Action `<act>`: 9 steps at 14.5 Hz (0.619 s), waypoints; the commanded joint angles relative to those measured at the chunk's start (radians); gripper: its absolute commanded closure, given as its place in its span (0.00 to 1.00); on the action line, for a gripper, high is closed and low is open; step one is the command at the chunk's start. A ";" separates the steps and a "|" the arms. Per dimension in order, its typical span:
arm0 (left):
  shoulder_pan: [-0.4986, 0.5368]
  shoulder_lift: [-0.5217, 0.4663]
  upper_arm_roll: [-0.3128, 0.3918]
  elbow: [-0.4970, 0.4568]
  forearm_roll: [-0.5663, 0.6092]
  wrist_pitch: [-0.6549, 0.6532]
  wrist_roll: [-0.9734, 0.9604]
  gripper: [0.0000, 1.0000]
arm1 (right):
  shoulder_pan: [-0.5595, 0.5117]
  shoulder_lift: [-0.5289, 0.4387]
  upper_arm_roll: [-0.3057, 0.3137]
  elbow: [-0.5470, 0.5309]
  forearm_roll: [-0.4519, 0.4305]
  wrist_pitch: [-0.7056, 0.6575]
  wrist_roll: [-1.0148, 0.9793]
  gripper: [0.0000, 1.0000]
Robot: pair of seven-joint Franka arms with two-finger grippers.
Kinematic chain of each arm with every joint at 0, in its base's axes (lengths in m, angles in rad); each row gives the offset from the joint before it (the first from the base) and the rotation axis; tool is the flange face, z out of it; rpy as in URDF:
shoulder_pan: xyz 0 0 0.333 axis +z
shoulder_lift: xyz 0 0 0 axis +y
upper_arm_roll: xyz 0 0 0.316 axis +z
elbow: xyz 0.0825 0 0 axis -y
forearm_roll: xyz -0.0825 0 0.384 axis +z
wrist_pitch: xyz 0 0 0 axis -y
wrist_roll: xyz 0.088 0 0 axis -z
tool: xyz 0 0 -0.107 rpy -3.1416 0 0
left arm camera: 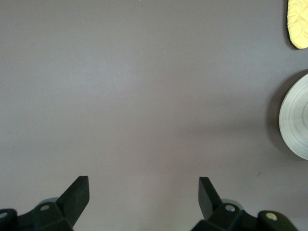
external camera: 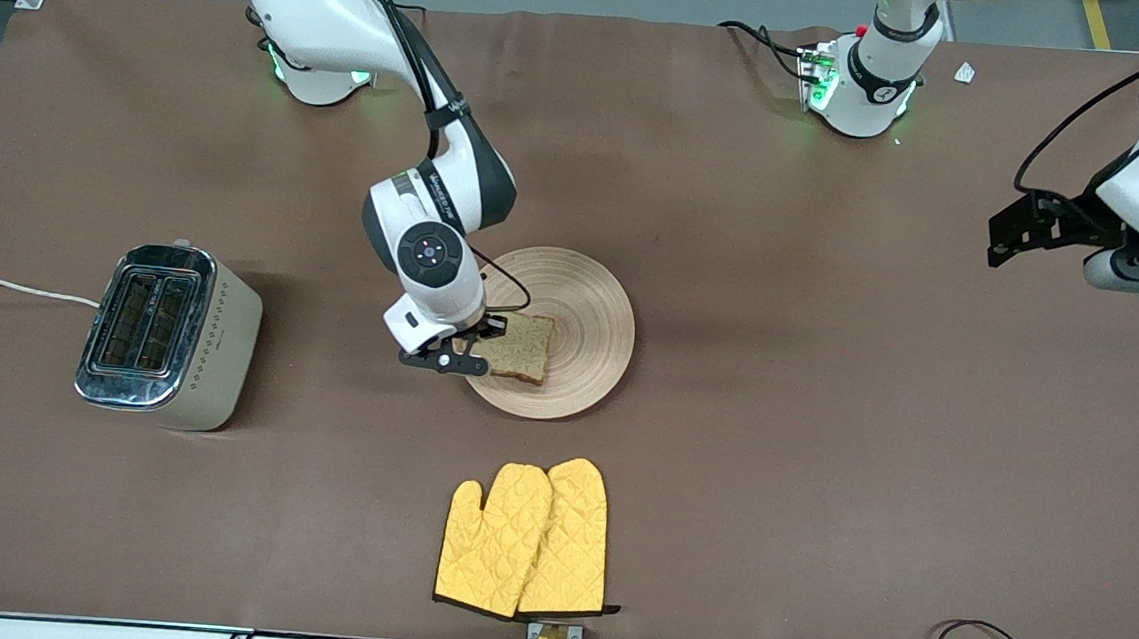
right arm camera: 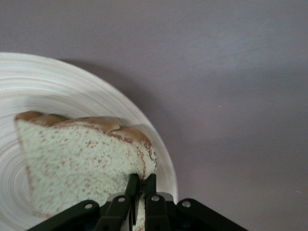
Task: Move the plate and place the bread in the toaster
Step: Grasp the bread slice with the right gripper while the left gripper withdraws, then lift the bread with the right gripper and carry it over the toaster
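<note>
The pale wooden plate lies mid-table with the bread on its part nearer the front camera. My right gripper is at the slice's edge toward the right arm's end, shut on the bread. In the right wrist view the fingers pinch the bread at its crust edge over the plate. The toaster stands toward the right arm's end, slots up. My left gripper hangs open over bare table at the left arm's end, and the plate rim shows at the edge of its view.
A pair of yellow oven mitts lies nearer the front camera than the plate. The toaster's white cord runs off the table's end. Brown mat covers the table between toaster and plate.
</note>
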 commanded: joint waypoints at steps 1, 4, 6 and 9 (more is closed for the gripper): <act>-0.010 -0.079 0.010 -0.074 0.015 -0.016 -0.018 0.00 | -0.003 -0.086 -0.029 0.030 -0.056 -0.143 0.013 1.00; 0.001 -0.090 0.010 -0.078 0.015 -0.043 -0.034 0.00 | -0.006 -0.095 -0.058 0.159 -0.172 -0.371 0.001 1.00; 0.001 -0.086 0.010 -0.078 0.015 -0.045 -0.043 0.00 | -0.013 -0.095 -0.058 0.225 -0.283 -0.494 -0.047 1.00; -0.001 -0.084 0.009 -0.075 0.015 -0.045 -0.055 0.00 | -0.056 -0.095 -0.061 0.282 -0.397 -0.650 -0.229 1.00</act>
